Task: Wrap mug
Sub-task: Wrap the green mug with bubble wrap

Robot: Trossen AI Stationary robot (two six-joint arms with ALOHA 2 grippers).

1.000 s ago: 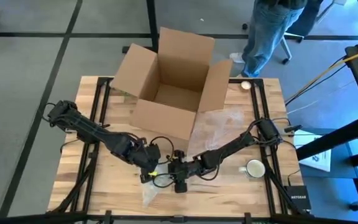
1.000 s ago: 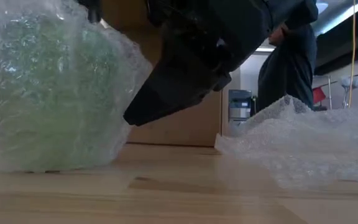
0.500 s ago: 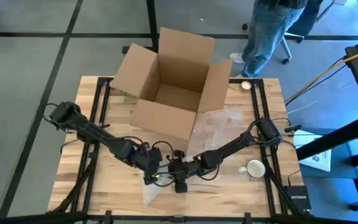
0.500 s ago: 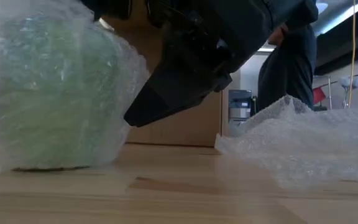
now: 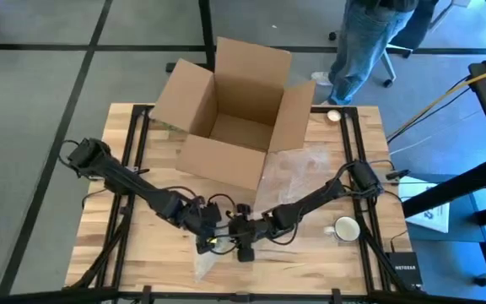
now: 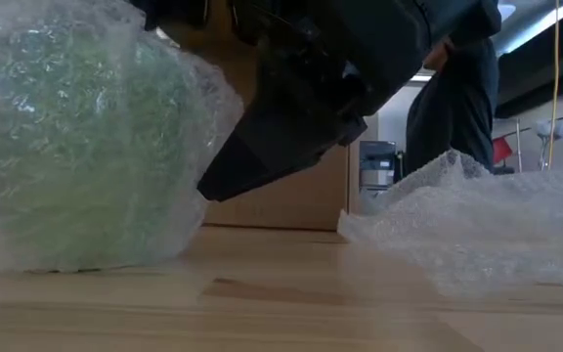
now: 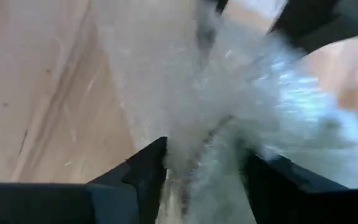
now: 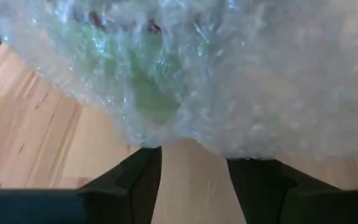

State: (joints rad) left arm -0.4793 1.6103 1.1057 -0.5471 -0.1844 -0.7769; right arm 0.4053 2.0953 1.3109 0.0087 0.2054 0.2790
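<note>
Bubble wrap (image 6: 96,59) covers a green mug (image 6: 76,166), which sits on the worktop (image 5: 310,262) at its front middle, between my two arms. A second sheet of wrap (image 6: 477,235) lies loose on the worktop nearby, and an open box (image 5: 230,114) stands at the back.

Risks, as I judge them:
- The wrap is loose around the mug, not sealed. If either pincer lets go early, the film is likely to spring open.
- A hard pull by my left pincer could tip or drag the mug, since only the film restrains it.
- My two pincers work very close together; a careless move could make them collide.
- A white mug (image 5: 345,228) stands unwrapped near my right arm's elbow and could be knocked by a wide swing.

Left pincer (image 7: 207,168): fingers narrowly apart, with a gathered fold of wrap between them; I take it to be gripping that fold.

Right pincer (image 8: 194,168): fingers parted, bare worktop visible between them, holding nothing; the wrapped mug lies just ahead of the tips, touching or nearly so.
</note>
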